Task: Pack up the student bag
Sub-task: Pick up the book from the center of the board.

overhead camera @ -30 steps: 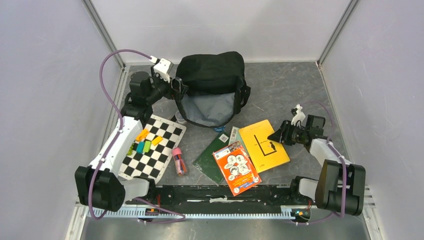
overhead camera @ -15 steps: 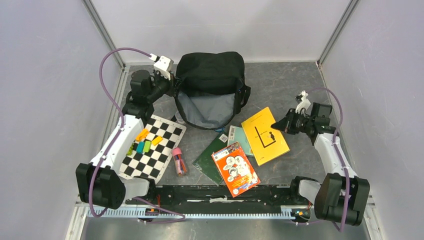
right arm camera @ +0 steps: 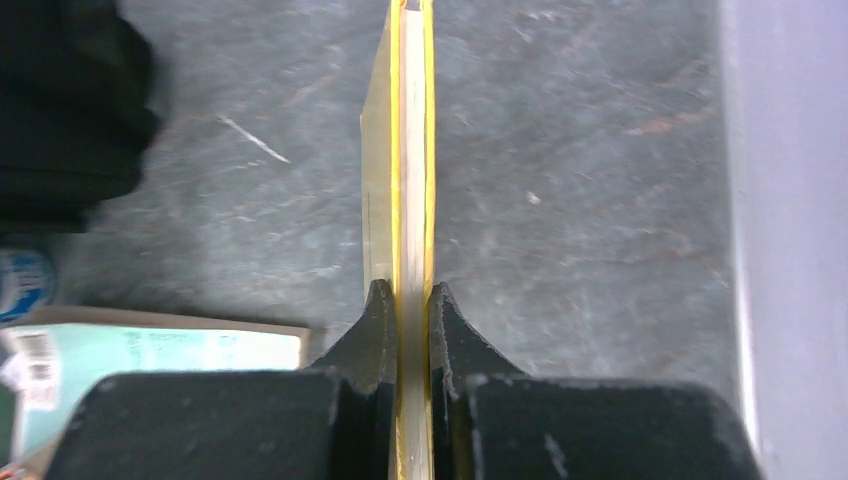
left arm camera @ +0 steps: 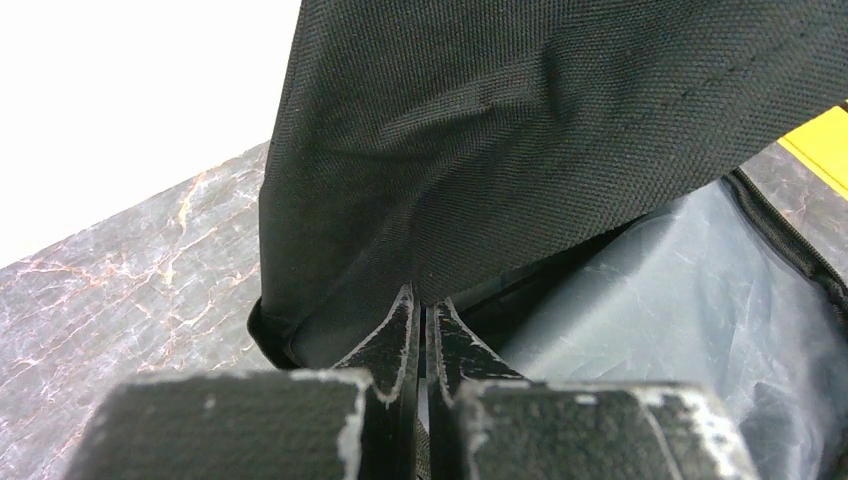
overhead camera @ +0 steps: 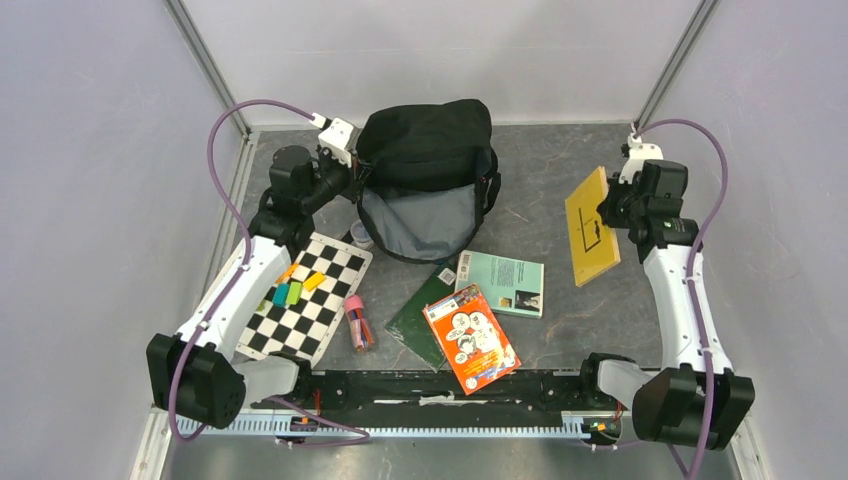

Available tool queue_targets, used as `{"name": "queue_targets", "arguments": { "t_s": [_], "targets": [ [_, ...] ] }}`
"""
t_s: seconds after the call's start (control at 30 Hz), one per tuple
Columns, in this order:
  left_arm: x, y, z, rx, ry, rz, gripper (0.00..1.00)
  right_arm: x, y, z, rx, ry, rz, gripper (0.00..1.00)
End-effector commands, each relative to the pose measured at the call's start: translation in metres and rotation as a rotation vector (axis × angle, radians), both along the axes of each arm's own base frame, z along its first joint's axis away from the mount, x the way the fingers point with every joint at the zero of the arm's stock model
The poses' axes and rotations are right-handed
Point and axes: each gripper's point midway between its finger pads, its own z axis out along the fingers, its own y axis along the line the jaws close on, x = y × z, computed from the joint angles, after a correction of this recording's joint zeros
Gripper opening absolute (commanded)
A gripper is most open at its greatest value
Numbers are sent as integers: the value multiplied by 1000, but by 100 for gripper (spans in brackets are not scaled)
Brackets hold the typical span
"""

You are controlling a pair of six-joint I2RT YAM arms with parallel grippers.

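Yellow book [overhead camera: 588, 226] lifted since a second ago, clear of the teal book [overhead camera: 505, 283] it half covered. It is now held on edge at far right. Right gripper [overhead camera: 614, 205] is clamped on it. Student bag [overhead camera: 425, 140] sits at far centre, its mouth gaping toward the arms, grey lining showing. Left gripper [overhead camera: 352, 172] is closed on the bag's left rim, propping it open. Likely first item is en route. Right wrist view shows the jaws pinching the cover and page block. Left wrist view shows black fabric nipped between the fingertips. Overhead resolves neither.

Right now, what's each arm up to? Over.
Left gripper shut on student bag rim. Right gripper shut on yellow book, held edgewise. Bag open, unobstructed.
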Motion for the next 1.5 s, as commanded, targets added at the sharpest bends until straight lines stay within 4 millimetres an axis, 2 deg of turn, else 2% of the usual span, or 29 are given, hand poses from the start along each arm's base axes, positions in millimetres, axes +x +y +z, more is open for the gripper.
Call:
{"name": "queue_targets", "arguments": {
  "t_s": [0.0,0.13,0.33,0.47,0.57,0.67,0.8,0.83,0.87,0.9,0.93,0.97,1.0,1.07,1.17,1.27,1.37,1.47],
  "targets": [
    [-4,-2,19,19,-78,-7,2,5,-32,4,-204,3,-158,0],
    [-4,-1,17,22,-75,1,2,6,-25,-24,-216,46,-138,0],
    [-4,-1,18,23,-77,1,2,5,-11,-49,-223,71,-94,1],
    [-5,-1,21,23,-84,1,2,-3,-5,-74,-206,145,-60,14],
    [-6,0,22,23,-89,5,2,-11,-1,-91,-189,194,-40,28],
    [-6,0,22,24,-90,4,2,-16,1,-95,-185,207,-34,31],
    [-6,-1,25,20,-93,4,2,-12,1,-83,-186,172,-32,30],
    [-6,-1,26,19,-95,4,2,-11,2,-81,-183,169,-29,26],
    [-6,-1,26,17,-94,6,2,-9,3,-78,-193,168,-2,17],
    [-6,-1,26,17,-93,8,2,-5,7,-71,-190,154,27,5],
    [-5,0,25,17,-90,15,2,-1,23,-61,-184,123,94,0],
    [-4,1,24,15,-87,23,2,5,29,-44,-187,69,119,0],
    [-3,2,25,11,-85,30,2,10,44,-26,-181,9,185,0],
    [-3,2,20,15,-53,36,2,18,74,25,-187,-140,317,0],
    [-1,1,24,5,-29,38,2,16,116,102,-156,-379,481,0],
    [0,-2,29,-25,5,36,2,-4,151,170,-89,-642,641,0],
    [1,-8,26,-45,36,18,2,-32,173,222,-41,-902,756,0],
    [4,-10,23,-69,78,25,2,-54,190,249,2,-1045,870,0]
  ]
}}
